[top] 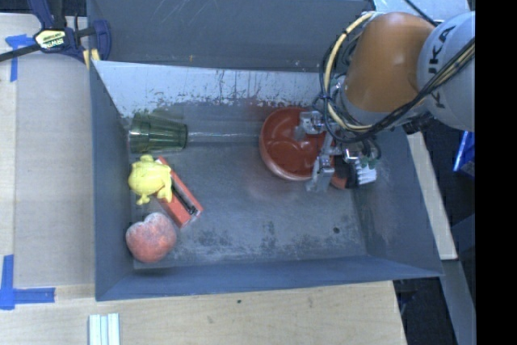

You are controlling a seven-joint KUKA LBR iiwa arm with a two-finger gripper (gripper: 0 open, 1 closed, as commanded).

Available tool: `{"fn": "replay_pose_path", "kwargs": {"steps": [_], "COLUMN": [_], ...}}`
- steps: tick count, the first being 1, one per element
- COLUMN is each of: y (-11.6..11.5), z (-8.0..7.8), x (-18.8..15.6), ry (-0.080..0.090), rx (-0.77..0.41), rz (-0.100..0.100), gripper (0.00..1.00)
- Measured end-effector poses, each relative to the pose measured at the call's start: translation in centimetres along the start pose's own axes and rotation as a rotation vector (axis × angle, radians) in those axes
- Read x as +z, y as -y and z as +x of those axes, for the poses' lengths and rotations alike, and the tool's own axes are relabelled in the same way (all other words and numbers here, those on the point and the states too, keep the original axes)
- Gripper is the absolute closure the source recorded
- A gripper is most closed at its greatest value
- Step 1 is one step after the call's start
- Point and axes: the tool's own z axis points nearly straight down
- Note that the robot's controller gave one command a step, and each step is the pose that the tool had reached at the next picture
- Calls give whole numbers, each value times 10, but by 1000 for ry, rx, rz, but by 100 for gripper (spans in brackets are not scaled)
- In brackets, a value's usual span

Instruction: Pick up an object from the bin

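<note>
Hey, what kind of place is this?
Probably a robotics lab grasping station: a robot arm reaches into a grey metal bin holding a red bowl and a yellow toy.

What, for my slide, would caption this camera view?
End effector over the right rim of a round red bowl; green cup, yellow toy and reddish ball lie left.

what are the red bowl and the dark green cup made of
Round red bowl: likely hard plastic, glossy, with a soft sheen inside. Dark green cup lying on its side: probably translucent plastic, since its walls look see-through.
</note>
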Motion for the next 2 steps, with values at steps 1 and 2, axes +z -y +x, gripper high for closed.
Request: {"fn": "replay_pose_path", "kwargs": {"steps": [1, 2], "y": [0, 11], "z": [0, -13], "x": [0, 54], "ry": [0, 2], "rx": [0, -225], "rz": [0, 0], "gripper": [0, 0]}}
